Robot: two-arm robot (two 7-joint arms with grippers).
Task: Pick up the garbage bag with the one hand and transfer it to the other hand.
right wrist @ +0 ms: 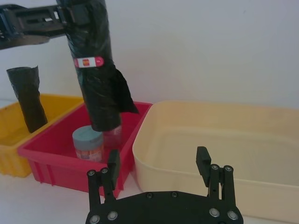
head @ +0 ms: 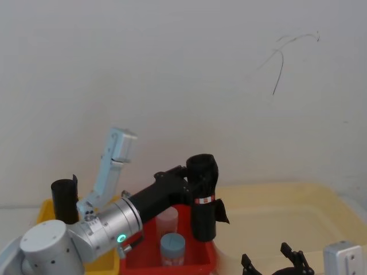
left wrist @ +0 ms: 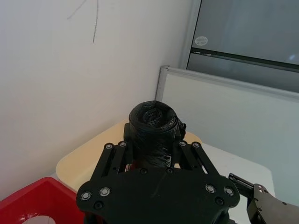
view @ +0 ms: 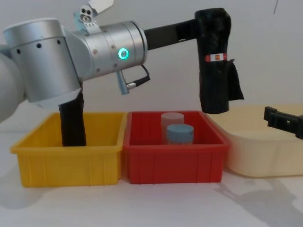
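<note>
Clearly left hand (head: 194, 179) clenches the garbage bag (view: 214, 71); chest view shows it above the red bin (view: 173, 163).

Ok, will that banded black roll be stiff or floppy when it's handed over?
Probably stiff: the garbage bag hangs straight below the left end effector, gripped only near its top. Its loose flap may snag. Smooth plastic could slip, so grip firmly.

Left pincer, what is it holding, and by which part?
The left pincer grips the garbage bag near its top end, above the label band. The right pincer is open, empty.
</note>
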